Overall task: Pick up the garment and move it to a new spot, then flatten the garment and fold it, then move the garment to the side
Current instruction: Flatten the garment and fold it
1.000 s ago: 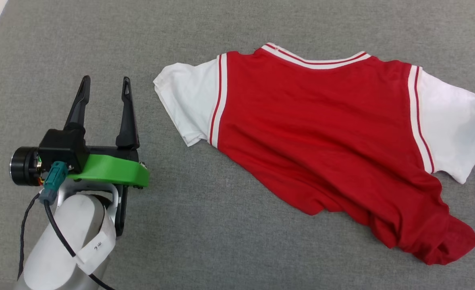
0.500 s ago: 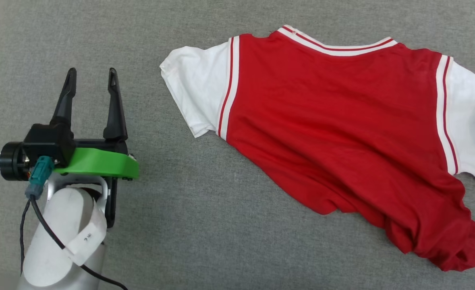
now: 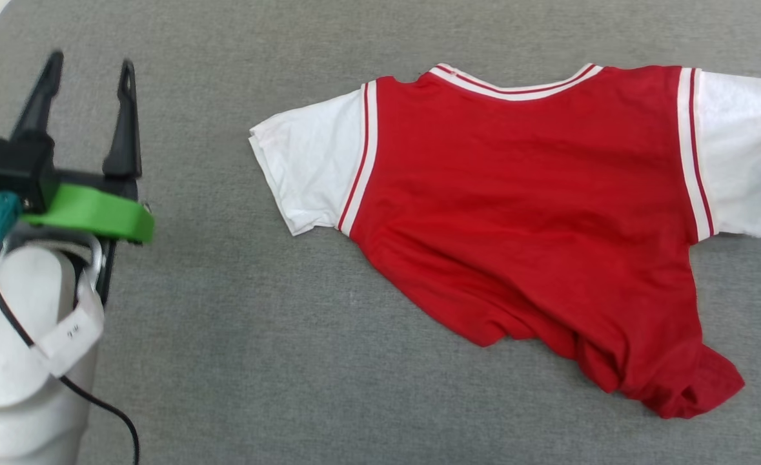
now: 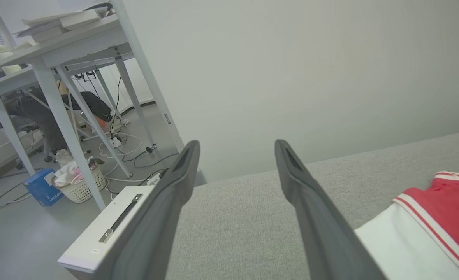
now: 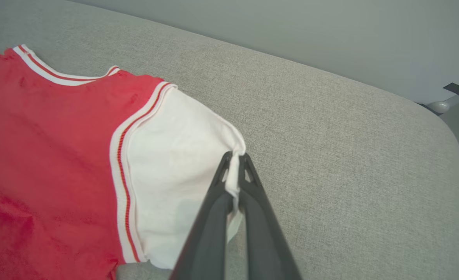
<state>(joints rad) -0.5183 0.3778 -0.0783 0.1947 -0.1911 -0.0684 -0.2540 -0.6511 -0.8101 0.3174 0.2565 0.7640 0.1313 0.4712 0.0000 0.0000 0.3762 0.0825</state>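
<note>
One jersey lying on grey cushion.
Left gripper gapes empty; right gripper pinches one white sleeve.

Head view: high, facing steeply down on grey woven-fabric surface. Left wrist view: low, near-level, looking past left claw toward far wall. Right wrist view: close, along right claw. All three share red thin-fabric jersey with white sleeves.
</note>
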